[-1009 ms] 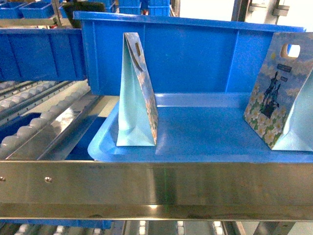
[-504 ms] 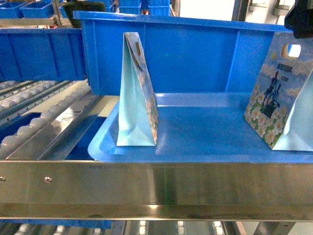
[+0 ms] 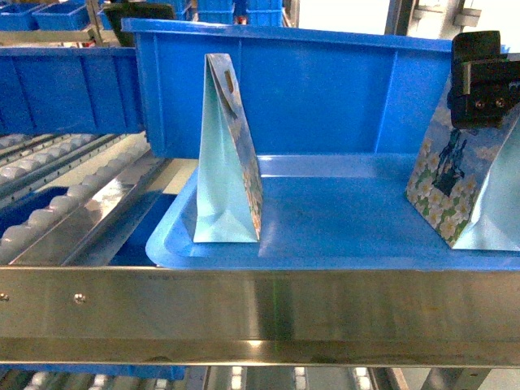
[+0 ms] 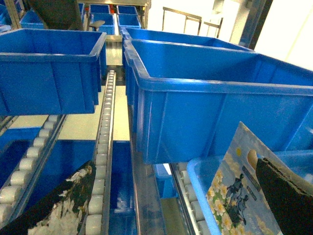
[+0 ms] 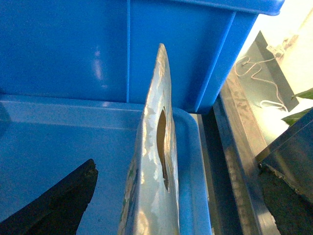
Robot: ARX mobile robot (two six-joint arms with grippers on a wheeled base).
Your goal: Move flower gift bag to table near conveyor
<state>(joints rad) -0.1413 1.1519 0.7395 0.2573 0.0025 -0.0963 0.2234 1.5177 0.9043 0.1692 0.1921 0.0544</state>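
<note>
At the upper right of the head view, the right tool (image 3: 485, 77) has been brought down over the flower gift bag (image 3: 455, 175), which stands in the shallow blue tray (image 3: 325, 244). Its jaws are spread astride the bag's top; a grasp is judged imminent.

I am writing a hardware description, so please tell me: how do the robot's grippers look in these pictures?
The right gripper is a black, boxy block with small round screws on its face. Its fingers are dark, matte wedges. The left gripper's fingers are black too, one with worn white patches. No cables or markings show.
</note>
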